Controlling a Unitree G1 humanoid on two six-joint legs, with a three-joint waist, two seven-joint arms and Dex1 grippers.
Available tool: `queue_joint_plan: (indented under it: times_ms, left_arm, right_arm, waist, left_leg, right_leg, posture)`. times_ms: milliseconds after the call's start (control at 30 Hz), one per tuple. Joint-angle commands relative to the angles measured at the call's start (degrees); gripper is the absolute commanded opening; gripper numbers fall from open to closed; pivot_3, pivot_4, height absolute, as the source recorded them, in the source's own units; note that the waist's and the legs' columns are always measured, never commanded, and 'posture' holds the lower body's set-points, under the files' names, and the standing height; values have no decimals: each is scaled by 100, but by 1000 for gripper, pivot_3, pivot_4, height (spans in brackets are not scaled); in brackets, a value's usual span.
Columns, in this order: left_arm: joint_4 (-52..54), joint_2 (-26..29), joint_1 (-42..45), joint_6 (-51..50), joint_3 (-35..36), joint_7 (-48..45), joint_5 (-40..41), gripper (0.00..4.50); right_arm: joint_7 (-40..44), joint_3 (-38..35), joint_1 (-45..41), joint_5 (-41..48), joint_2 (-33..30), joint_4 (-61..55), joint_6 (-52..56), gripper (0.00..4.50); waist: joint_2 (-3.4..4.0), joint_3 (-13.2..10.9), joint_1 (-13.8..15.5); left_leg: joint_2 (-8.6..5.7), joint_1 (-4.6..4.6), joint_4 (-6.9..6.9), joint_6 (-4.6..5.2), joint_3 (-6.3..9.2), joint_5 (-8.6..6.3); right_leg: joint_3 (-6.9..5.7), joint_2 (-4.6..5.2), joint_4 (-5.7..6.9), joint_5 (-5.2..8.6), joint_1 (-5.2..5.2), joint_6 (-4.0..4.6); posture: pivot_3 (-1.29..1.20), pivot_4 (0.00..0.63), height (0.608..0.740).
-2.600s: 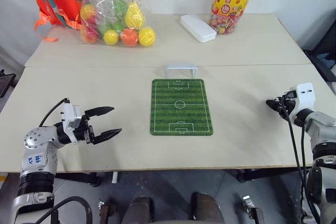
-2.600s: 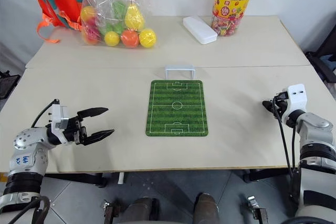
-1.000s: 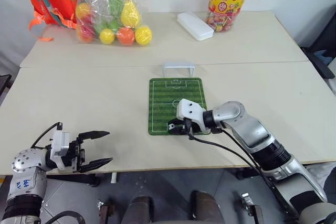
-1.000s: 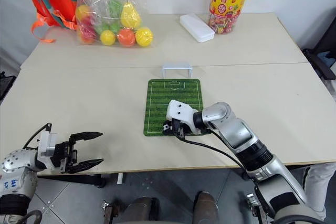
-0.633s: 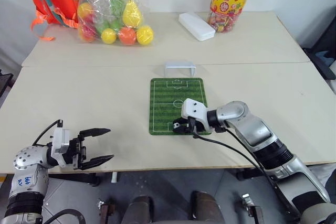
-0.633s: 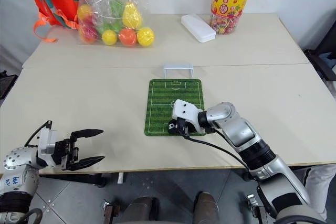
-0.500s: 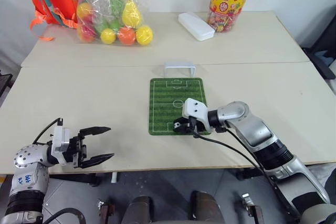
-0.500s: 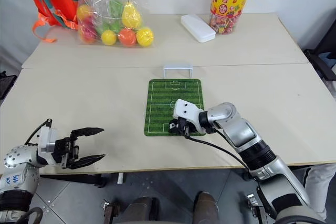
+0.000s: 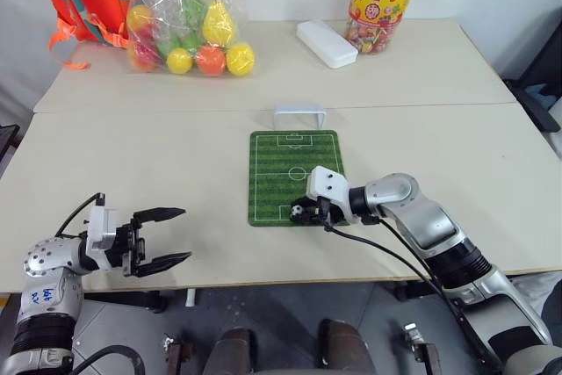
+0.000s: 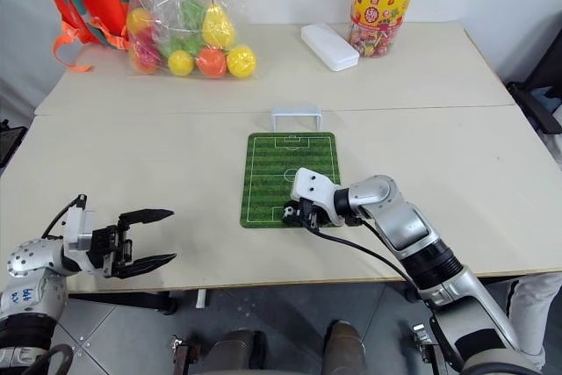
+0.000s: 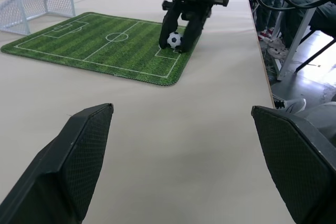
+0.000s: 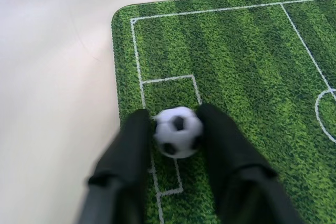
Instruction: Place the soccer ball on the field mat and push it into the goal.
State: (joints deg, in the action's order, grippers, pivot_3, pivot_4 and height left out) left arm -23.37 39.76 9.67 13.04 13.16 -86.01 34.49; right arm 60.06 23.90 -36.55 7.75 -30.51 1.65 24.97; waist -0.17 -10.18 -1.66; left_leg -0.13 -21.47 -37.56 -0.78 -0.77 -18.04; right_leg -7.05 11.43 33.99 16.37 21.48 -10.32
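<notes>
Worktop (image 9: 132, 142): pale, two joined sections. Field mat (image 9: 285, 173): lay flat at the worktop's centre. Goal (image 9: 299, 115): stood just beyond the mat's far short edge. Left pincer (image 9: 167, 236): released, fingers spread, well to the left of the mat. Right pincer (image 12: 176, 135): at the mat's near end, fingers flanking the soccer ball (image 12: 178, 131); whether gripping or just released, cannot tell. Soccer ball: inside the mat's near penalty box.
</notes>
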Motion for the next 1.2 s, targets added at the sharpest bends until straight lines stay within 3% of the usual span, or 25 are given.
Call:
queue_joint_plan:
  times_ms: [33, 67, 600, 733, 1033, 1200]
  left_arm:
    - [2, -4, 71, 19, 68, -252, 13, 4500]
    - [-9, -6, 81, 18, 70, -250, 9, 4500]
    - [-215, -137, 331, 85, 32, -224, -83, 4500]
    - [-296, -161, 413, 107, 30, -271, -102, 4500]
    - [-445, -141, 536, 126, -3, -371, -104, 4500]
    - [-492, -119, 638, 77, -49, -477, -75, 4500]
  right_arm:
    - [-1, -98, 55, 3, 67, -180, -14, 2868]
    - [-4, -97, 50, -3, 70, -175, -13, 3158]
    - [89, -375, -371, 224, 46, -718, 290, 3158]
    - [106, -610, -345, 500, -80, -1342, 744, 3158]
    - [11, -757, 628, 936, -534, -2684, 1299, 137]
    - [-60, -390, 881, 554, -554, -2429, 914, 41]
  waist:
    - [0, 0, -2]
    - [0, 0, -3]
    - [0, 0, 2]
    - [0, 0, 4]
    - [-6, -1, 24]
    - [-8, 0, 4]
  left_leg:
    - [0, 0, 0, 0, 0, 0]
    - [0, 0, 0, 0, 0, 0]
    - [0, 0, -1, 0, 0, 0]
    - [0, 0, 0, 0, 1, 0]
    - [-1, -3, 1, 1, -1, -1]
    - [2, 0, -4, 0, -3, -1]
  right_leg:
    - [0, 0, 0, 0, 0, 0]
    - [0, 0, 0, 0, 0, 0]
    - [0, 0, 0, 0, 0, 0]
    - [0, 0, 0, 0, 0, 0]
    - [-3, 1, -5, 0, 0, 0]
    - [-1, -1, 0, -2, 0, 3]
  posture:
    - [0, 150, 740]
    - [0, 150, 740]
    - [0, 150, 740]
    - [0, 150, 740]
    - [0, 150, 740]
    - [0, 150, 740]
